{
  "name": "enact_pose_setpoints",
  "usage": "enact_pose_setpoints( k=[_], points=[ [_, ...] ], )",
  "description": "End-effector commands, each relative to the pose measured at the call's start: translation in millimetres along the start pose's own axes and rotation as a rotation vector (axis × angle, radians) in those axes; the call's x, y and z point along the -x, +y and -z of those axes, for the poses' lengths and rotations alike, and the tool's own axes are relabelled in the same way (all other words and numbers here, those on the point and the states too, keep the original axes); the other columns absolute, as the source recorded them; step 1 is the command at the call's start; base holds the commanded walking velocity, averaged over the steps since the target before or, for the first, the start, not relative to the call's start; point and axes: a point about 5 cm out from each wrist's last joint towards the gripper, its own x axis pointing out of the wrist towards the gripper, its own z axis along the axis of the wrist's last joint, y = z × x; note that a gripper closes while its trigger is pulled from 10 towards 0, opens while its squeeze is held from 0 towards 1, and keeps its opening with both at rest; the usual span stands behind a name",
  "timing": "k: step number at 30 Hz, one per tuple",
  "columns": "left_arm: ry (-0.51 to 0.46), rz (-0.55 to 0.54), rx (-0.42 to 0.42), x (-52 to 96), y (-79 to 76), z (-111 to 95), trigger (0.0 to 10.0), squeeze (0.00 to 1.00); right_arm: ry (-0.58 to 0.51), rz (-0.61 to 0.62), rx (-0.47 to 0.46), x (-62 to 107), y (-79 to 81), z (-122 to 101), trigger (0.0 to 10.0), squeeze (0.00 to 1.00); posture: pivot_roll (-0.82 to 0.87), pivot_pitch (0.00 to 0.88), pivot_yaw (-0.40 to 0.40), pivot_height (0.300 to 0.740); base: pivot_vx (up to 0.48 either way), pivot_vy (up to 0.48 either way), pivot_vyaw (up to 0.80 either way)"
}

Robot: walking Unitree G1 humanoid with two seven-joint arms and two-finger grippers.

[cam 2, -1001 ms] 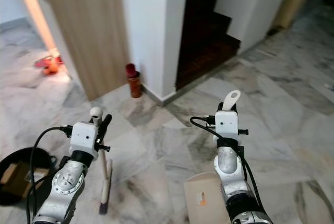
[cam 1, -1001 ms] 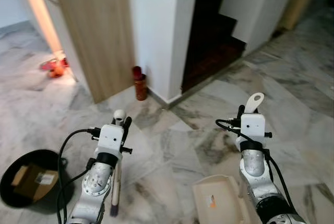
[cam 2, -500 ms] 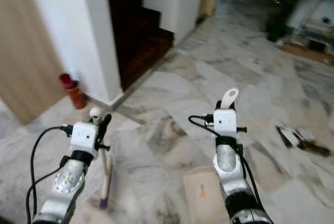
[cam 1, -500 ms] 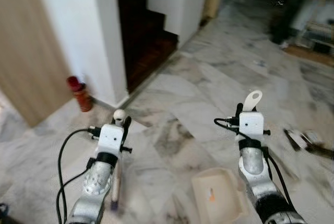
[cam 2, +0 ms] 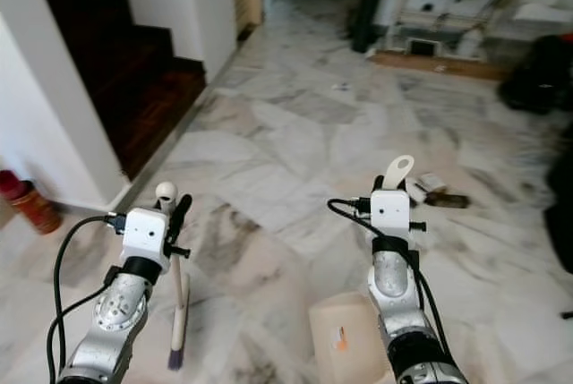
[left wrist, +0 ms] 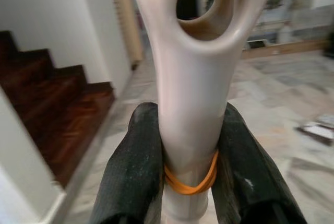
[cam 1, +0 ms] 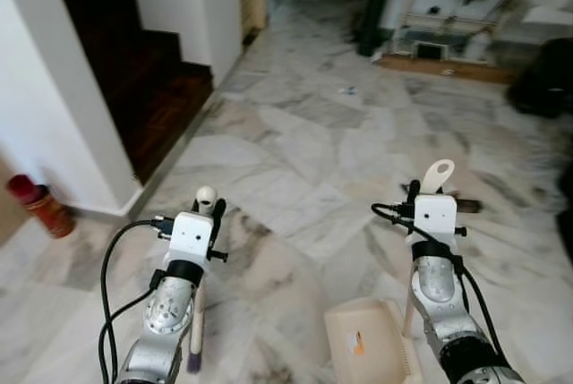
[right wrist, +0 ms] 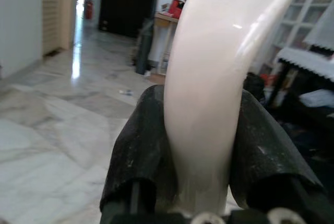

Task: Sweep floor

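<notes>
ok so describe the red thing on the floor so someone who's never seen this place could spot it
Find the dark wooden staircase on the robot's left, then the white wall that bounds its near side. At the foot of that wall, on the grey marble floor, stands a small red cylindrical canister with a darker red cap. It is the one red item there and stands upright, alone.

A staircase (cam 1: 134, 71) rises at the far left of the marble floor (cam 1: 304, 142), with a canister (cam 1: 40, 205) at the wall's foot left of it. Shelving (cam 1: 457, 8) lines the far edge; small debris (cam 2: 434, 189) lies right of centre.
</notes>
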Motion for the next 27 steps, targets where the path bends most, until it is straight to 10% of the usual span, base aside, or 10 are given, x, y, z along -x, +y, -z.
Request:
enact_pose_setpoints(
  k=[1, 18, 27],
  points=[
    [-0.032, 0.011, -0.017, -4.0, 1.1, -4.6, 10.0, 0.0, -0.042, 0.004, -0.003, -3.5, -1.5, -7.5, 10.0, 0.0, 0.09, 0.0, -0.012, 0.74, 0.0, 0.0, -0.8],
    [0.04, -0.097, 0.134, -1.6, 18.1, 9.6, 10.0, 0.0, 0.046, 0.002, -0.188, 11.6, 2.7, 8.2, 10.0, 0.0, 0.08, 0.0, -0.005, 0.74, 0.0, 0.0, -0.33],
    [0.017, -0.116, 0.154, 4.8, 23.8, 6.9, 10.0, 0.0, -0.015, -0.025, -0.145, 35.0, -0.4, 6.4, 10.0, 0.0, 0.08, 0.0, 0.001, 0.74, 0.0, 0.0, 0.0]
  ],
)
